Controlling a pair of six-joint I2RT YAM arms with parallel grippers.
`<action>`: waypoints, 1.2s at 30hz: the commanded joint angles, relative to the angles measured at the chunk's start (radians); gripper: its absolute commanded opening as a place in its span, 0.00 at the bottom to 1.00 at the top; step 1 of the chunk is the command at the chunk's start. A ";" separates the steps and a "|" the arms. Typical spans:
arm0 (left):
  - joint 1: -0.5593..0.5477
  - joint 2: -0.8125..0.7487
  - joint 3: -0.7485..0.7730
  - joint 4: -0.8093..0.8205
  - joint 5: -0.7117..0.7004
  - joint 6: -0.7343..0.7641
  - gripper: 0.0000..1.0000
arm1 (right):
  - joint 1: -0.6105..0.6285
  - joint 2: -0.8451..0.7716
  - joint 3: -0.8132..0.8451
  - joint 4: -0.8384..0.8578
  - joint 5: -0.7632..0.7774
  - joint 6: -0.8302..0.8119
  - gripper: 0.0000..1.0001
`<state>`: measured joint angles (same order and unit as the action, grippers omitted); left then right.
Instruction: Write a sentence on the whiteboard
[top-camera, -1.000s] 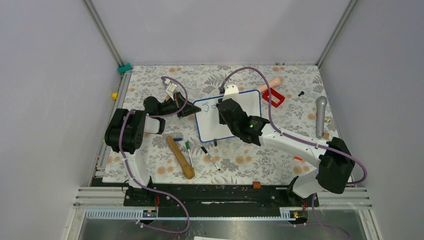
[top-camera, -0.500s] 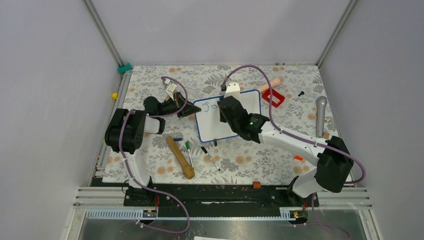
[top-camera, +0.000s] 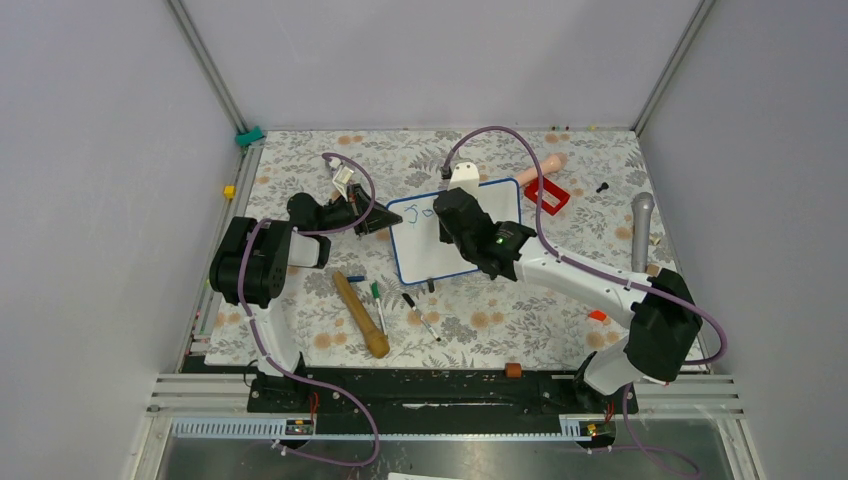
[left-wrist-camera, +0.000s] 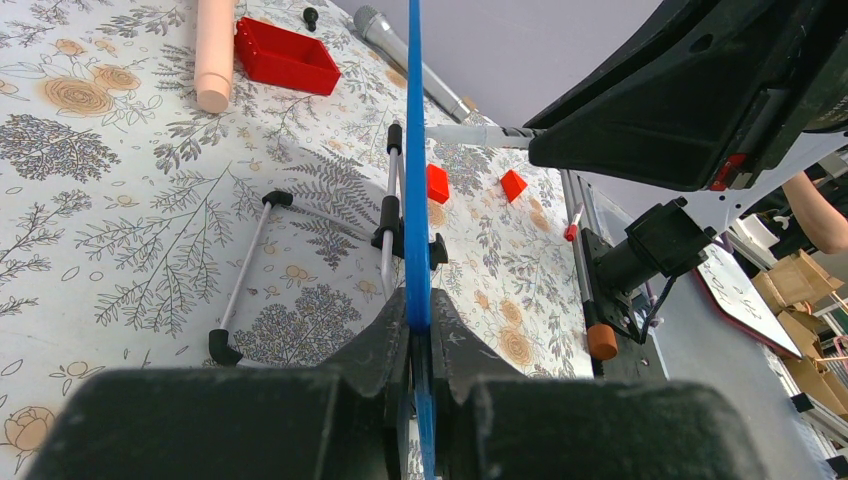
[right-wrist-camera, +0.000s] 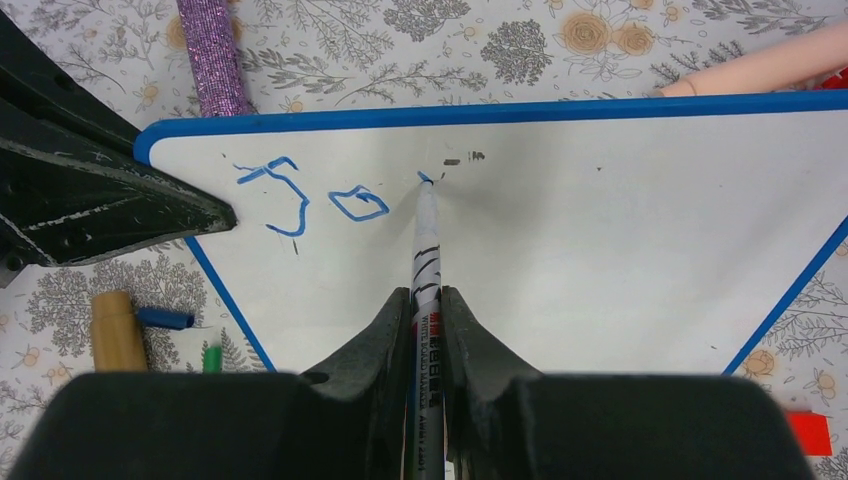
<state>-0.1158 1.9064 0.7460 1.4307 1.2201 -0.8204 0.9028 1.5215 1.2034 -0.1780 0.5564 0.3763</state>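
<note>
Black jaws of the right gripper (right-wrist-camera: 427, 300) stay clamped on the marker (right-wrist-camera: 424, 235), that arm stretched from the near right, wrist pitched down over the whiteboard (right-wrist-camera: 620, 260), which lies between both arms. Since a second ago the wrist has crept toward the whiteboard's far-left corner. The tip now touches just right of the sentence's (right-wrist-camera: 300, 195) two finished letters, so a third seems begun. At the whiteboard's left edge, the left gripper (left-wrist-camera: 418, 315) pinches its blue rim.
</note>
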 joint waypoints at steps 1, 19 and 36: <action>-0.016 0.013 0.003 0.043 0.093 0.100 0.00 | -0.012 0.002 0.039 -0.033 0.007 0.027 0.00; -0.018 0.011 0.002 0.043 0.092 0.099 0.00 | -0.023 0.014 0.063 -0.074 0.028 0.050 0.00; -0.017 0.013 0.003 0.043 0.093 0.099 0.00 | -0.034 0.018 0.075 -0.040 0.027 0.026 0.00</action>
<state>-0.1169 1.9064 0.7460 1.4307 1.2194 -0.8246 0.8867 1.5356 1.2331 -0.2554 0.5583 0.4084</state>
